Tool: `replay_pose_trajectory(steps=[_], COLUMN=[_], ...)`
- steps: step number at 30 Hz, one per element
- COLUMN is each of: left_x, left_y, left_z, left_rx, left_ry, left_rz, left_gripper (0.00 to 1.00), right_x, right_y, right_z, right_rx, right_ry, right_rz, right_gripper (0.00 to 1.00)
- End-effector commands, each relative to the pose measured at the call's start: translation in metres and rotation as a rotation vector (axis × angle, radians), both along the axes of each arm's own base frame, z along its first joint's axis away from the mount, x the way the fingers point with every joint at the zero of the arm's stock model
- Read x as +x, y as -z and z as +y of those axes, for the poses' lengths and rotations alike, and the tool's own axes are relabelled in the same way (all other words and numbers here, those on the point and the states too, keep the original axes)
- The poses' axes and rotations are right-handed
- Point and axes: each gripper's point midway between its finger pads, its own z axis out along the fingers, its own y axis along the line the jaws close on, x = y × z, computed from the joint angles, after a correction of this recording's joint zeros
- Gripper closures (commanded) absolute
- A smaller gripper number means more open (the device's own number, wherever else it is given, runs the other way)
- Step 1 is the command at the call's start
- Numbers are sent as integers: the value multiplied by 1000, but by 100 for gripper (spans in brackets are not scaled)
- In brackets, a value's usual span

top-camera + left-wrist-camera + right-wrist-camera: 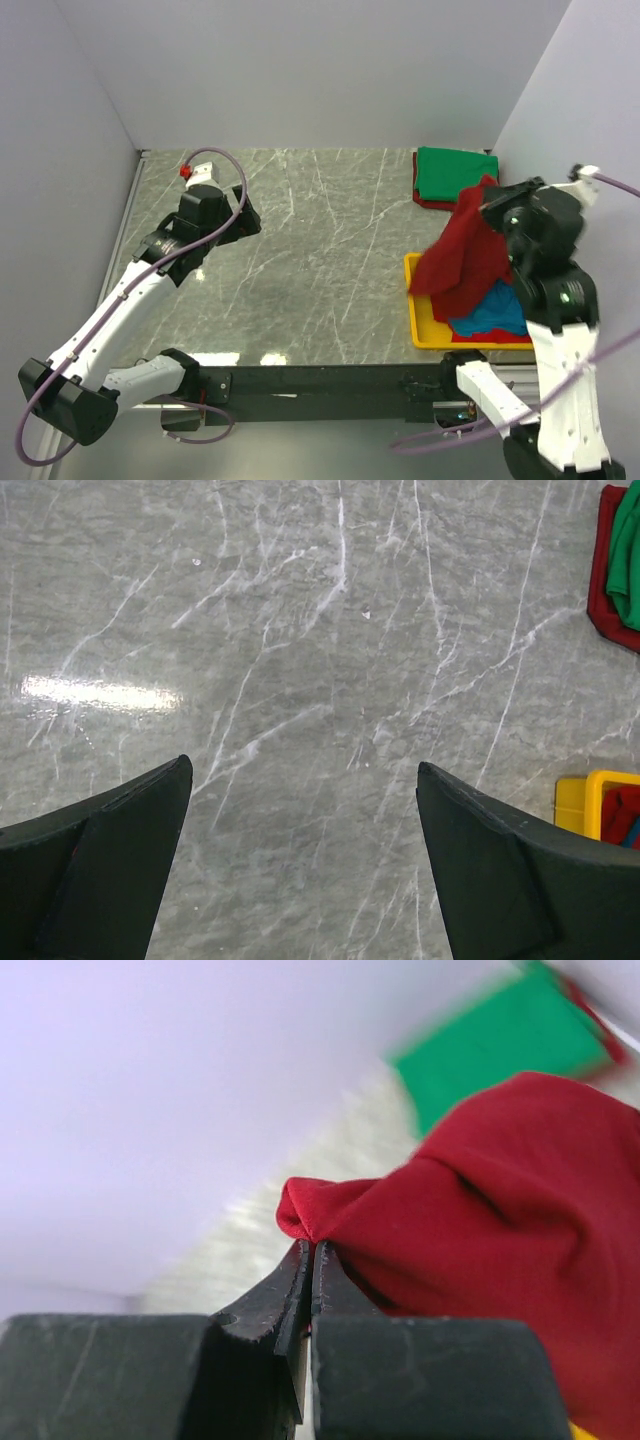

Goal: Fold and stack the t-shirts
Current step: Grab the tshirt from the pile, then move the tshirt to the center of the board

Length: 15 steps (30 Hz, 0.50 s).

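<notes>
Above the yellow tray (425,335) the dark red t-shirt (462,255) hangs, presumably raised to spread for folding; teal t-shirt (495,312) lies in the tray, folded green t-shirt (455,172) beyond it. Right gripper (312,1260) pinches a red fold, confirmed by its wrist view. Left gripper (303,766), far left of tray, spread, empty

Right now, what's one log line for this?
right claw shut on red t-shirt, hanging over yellow tray | left claw open, empty | teal t-shirt in tray | green t-shirt folded, far corner

Folded t-shirts (455,172) lie far right; before them a tray (424,328) holds another shirt (495,312), perhaps two.
</notes>
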Motion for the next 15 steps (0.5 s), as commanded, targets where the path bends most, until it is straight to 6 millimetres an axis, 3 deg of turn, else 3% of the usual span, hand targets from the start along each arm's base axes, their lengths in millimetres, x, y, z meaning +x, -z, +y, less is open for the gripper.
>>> replay_pose_trajectory(steps=[1, 3, 4, 5, 6, 7, 8, 9, 10, 12, 15], left_x=[3, 1, 1, -1, -1, -2, -4, -5, -5, -9, -14], left_y=[-18, -21, -22, -23, -24, -26, -29, -30, -31, -34, -39], left_z=[-4, -3, -2, 0, 1, 4, 6, 9, 12, 18, 26], left_rx=[-55, -68, -71, -74, -73, -70, -72, -71, -67, -68, -68], left_ry=[10, 3, -2, -5, -10, -21, -29, -37, -52, -71, -102], left_rz=[-49, -52, -55, -59, -60, -64, -72, -72, -75, -82, -100], left_gripper=[0, 1, 1, 0, 1, 1, 0, 0, 1, 1, 1], right_x=[4, 6, 27, 33, 26, 44, 41, 44, 55, 58, 65], right_y=[-102, -136, -132, -133, -155, -149, -170, -174, -169, -187, -205], right_z=[29, 50, 65, 75, 100, 119, 129, 144, 171, 206, 237], right_rx=[-16, -31, -39, -68, -72, -91, -110, -109, -100, -77, -99], right_ry=[-179, -279, -335, -372, -454, -491, -514, -551, -611, -688, -742], right_rz=[-354, -422, -384, -372, -417, -382, -424, -427, -406, -441, -484], right_gripper=[100, 100, 100, 100, 100, 100, 100, 100, 100, 100, 100])
